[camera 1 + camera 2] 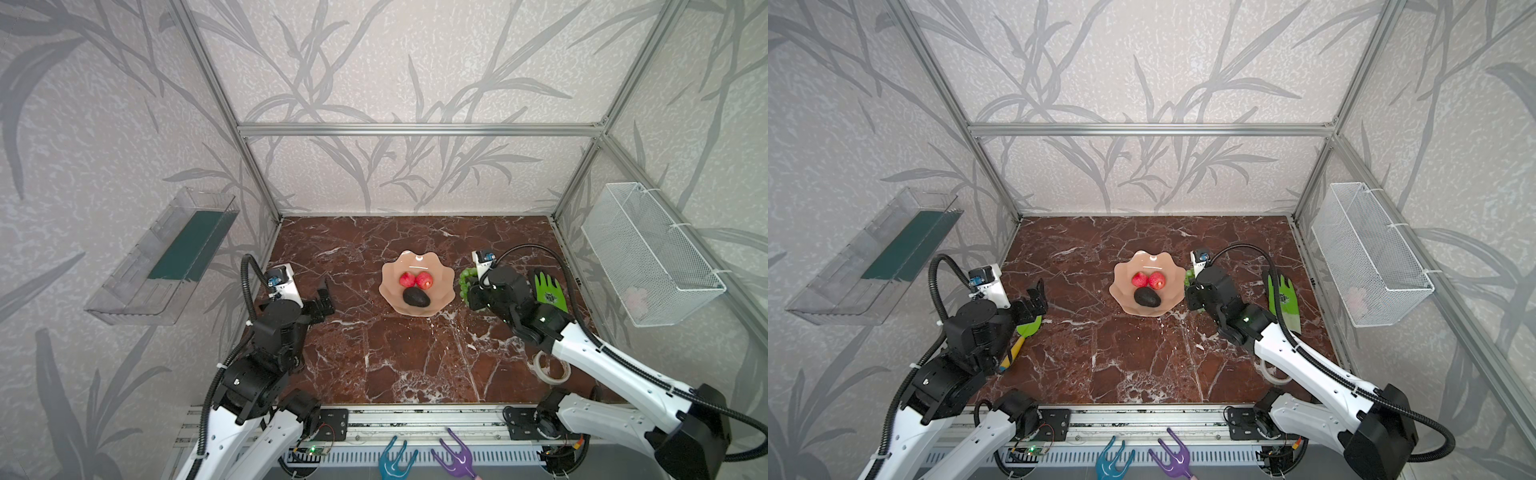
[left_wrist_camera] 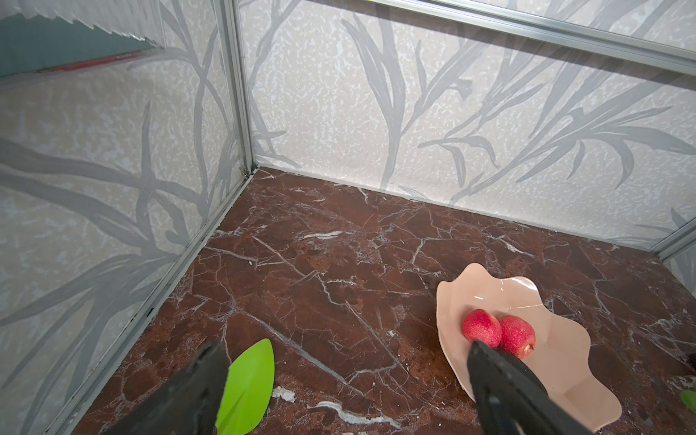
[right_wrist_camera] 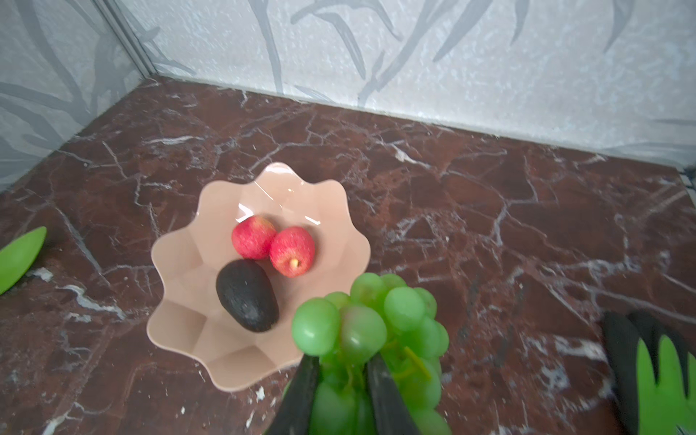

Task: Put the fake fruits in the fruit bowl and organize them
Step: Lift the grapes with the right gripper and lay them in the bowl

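By the bowl [image 3: 180,271], grapes [image 3: 361,324] in a pinch
The right gripper [image 3: 342,367] clamps the grapes just beside the bowl's rim; two apples [image 3: 253,237], touching, and an avocado [image 3: 246,295] lie inside. The left gripper [image 2: 344,348] stands spread wide, well apart.

The peach-pink scalloped bowl [image 3: 188,331] sat mid-desk. Inside it a red apple [image 3: 253,237] touched a second apple [image 3: 292,251], with the dark rough avocado [image 3: 247,295] lying toward the front edge. The green grapes [image 3: 361,320] were pinched in the right claw [image 3: 342,361] beside the bowl's right rim.
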Controlling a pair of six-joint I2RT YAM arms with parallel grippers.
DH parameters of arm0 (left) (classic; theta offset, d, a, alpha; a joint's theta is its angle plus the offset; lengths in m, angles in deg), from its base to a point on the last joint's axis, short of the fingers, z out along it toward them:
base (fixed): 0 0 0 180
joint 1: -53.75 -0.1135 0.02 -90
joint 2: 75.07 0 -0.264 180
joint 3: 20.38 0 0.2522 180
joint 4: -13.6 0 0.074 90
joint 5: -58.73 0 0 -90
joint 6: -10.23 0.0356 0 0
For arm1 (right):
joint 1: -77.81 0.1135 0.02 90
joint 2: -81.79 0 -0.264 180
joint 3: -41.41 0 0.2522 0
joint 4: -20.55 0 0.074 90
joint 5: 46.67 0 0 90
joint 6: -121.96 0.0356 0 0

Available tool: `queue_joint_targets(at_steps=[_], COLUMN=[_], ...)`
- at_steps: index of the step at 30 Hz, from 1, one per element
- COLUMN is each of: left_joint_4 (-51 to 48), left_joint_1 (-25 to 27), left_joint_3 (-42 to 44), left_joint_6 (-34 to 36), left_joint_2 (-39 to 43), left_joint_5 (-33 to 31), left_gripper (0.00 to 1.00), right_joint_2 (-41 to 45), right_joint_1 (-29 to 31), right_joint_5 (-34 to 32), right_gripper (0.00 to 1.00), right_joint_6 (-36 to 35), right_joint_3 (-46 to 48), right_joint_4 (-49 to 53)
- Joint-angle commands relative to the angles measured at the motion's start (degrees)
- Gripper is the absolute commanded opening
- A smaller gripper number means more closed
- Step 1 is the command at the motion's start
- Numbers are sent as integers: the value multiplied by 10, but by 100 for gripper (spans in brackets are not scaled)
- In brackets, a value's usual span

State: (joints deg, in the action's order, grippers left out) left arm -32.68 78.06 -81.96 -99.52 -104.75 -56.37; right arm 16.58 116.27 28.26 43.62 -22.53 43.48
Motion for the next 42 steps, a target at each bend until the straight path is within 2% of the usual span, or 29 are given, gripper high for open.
queue_joint_targets(at_steps=[1, 9, 16, 22, 30, 37, 42], left_joint_4=[3, 2, 6, 7, 6, 9, 15], left_joint_1=[-3, -4, -6, -8, -8, -10, -11], left_joint_3=[8, 8, 11, 12, 10, 11, 11], left_joint_6=[-10, -11, -12, -13, -13, -15, -17], left_joint_2=[5, 7, 5, 6, 6, 2, -5], left_joint_5=[0, -3, 1, 2, 2, 1, 1], left_gripper=[100, 100, 100, 100, 100, 100, 100], right_joint_2=[-60, -203, -309, -323, -322, -323, -323], right_joint_1=[-17, -38, -62, -63, -63, -63, -63], right_joint_5=[56, 133, 178, 183, 194, 182, 185], right_gripper=[22, 22, 22, 23, 27, 39, 60], right_joint_6=[-46, -59, -85, -81, -74, -46, -34], right_joint_3=[-53, -154, -146, -92, -46, -9, 1], right_joint_4=[-77, -113, -213, -287, -307, -341, -355])
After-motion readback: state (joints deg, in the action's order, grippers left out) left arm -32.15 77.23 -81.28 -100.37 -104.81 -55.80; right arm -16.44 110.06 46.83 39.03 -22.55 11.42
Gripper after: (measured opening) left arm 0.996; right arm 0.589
